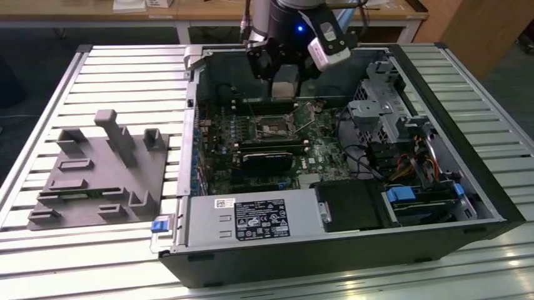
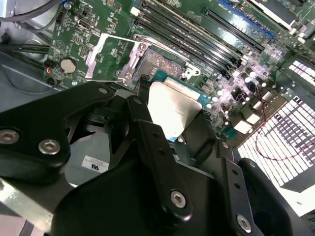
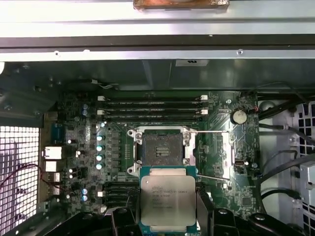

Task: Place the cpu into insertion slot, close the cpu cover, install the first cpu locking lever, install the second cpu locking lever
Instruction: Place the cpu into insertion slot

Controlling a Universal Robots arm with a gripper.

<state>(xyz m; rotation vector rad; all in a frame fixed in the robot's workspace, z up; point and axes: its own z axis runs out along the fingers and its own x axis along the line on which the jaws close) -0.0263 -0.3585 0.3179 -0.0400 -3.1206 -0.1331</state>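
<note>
First wrist view: clamped on the cpu (image 3: 168, 203) by two opposite edges, jaws closed against it, pale metal face turned to the camera. Held clear of the board, just short of the insertion slot (image 3: 160, 151) and roughly in line with it, not touching. Beside the slot, swung open away from it, the cpu cover (image 3: 227, 152). Second wrist view: same grip seen from behind, with black fingers (image 2: 147, 142) on either side of the cpu (image 2: 174, 110), and beyond it the bare insertion slot (image 2: 165, 61) and the opened cpu cover (image 2: 132, 58). Exterior view: hanging inside the open computer case (image 1: 334, 250) on the slatted bench (image 1: 109, 69), near the case's far wall, with a grey holder (image 1: 100, 169) well apart at the exterior view's left.
</note>
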